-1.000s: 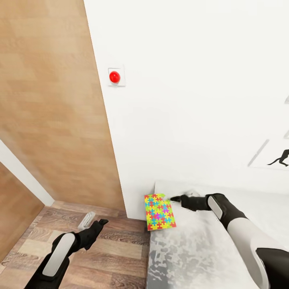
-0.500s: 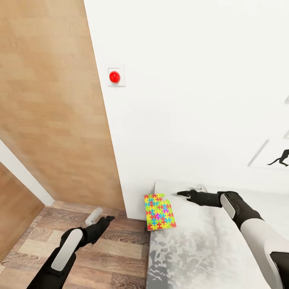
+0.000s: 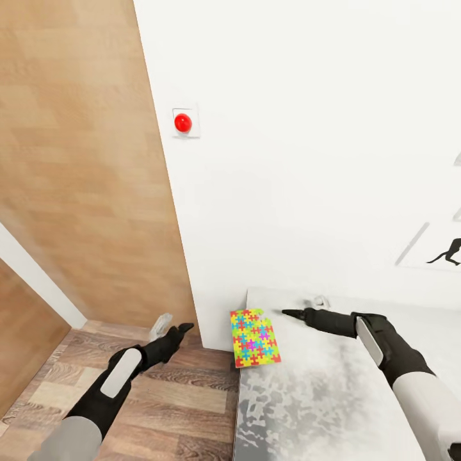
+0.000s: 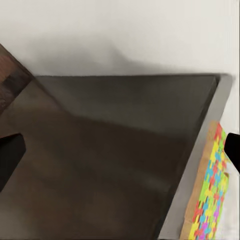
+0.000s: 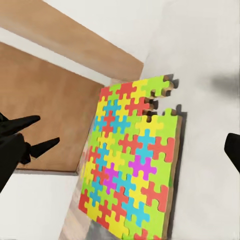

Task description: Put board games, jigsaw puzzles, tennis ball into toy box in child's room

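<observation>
A jigsaw puzzle (image 3: 255, 337) of yellow, pink, green, blue and orange pieces lies flat on the left end of the table (image 3: 307, 397), its edge jutting over the side. My right gripper (image 3: 299, 306) hovers open just right of the puzzle, nothing between its fingers. In the right wrist view the jigsaw puzzle (image 5: 132, 160) has a notch of absent pieces at one corner. My left gripper (image 3: 178, 321) is open and empty over the floor, left of the table end. The left wrist view shows the table's dark side (image 4: 115, 150) and the puzzle's edge (image 4: 207, 195).
A white wall (image 3: 307, 160) rises directly behind the table, with a red button (image 3: 183, 122) on a plate. A wooden panel (image 3: 83, 192) stands to the left over wood-plank floor (image 3: 160, 397). A black silhouette picture (image 3: 448, 253) hangs at the right.
My right gripper has drawn back to the right, away from the puzzle. My left arm has reached forward and up toward the table end. The puzzle has not moved.
</observation>
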Available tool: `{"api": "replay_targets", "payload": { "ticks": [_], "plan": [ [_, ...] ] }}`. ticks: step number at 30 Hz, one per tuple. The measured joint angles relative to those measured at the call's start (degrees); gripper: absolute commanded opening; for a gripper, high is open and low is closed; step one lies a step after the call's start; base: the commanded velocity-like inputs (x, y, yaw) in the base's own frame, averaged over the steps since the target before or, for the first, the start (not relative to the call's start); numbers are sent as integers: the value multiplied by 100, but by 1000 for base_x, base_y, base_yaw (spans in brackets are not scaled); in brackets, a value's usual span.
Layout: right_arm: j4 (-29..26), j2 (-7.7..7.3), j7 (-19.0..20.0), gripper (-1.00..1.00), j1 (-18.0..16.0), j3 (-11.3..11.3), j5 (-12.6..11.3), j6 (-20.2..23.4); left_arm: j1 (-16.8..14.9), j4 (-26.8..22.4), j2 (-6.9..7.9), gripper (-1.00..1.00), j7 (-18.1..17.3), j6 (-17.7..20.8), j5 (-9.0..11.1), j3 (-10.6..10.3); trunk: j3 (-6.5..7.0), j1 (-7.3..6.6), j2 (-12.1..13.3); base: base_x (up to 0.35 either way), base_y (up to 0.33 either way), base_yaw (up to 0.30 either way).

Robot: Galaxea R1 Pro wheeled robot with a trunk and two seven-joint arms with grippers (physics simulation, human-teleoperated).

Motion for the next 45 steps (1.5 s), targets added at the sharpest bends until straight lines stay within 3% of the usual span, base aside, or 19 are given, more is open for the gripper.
{"api": "replay_targets", "payload": {
  "ticks": [1,3,4,6,9,11,14,26,45],
  "plan": [
    [-8,0,1,100,4,0,2,-2,-4,10,0,100,-12,-1,-1,0,0,0,0,0,0,0],
    [-460,-36,53,100,246,-5,4,-42,-296,620,1,100,-650,-42,-48,-9,0,0,0,0,0,0],
    [-467,-36,54,100,250,-5,5,-44,-301,631,0,100,-661,-43,-49,-10,0,0,0,0,0,0],
    [-805,-71,89,100,434,-9,3,-71,-598,1209,-1,100,-1203,-115,-157,-12,0,0,0,0,0,0],
    [-932,-85,107,100,506,-10,2,-84,-736,1474,-1,100,-1447,-169,-234,-13,0,0,0,0,0,0],
    [-1111,-106,135,100,603,-12,-2,-107,-950,1873,-6,100,-1835,-295,-390,-16,0,0,0,0,0,0],
    [-1235,-117,165,100,668,-13,-5,-137,-1097,2151,-17,100,-2125,-423,-541,-19,0,0,0,0,0,0],
    [-1675,-131,313,100,907,-7,-13,-188,-1299,2588,-19,100,-2637,-723,-818,-5,0,0,0,0,0,0],
    [-2172,-121,403,100,1168,-39,-11,-95,-1304,2791,-8,100,-3100,-895,-874,-18,0,0,0,0,0,0]
  ]
}}
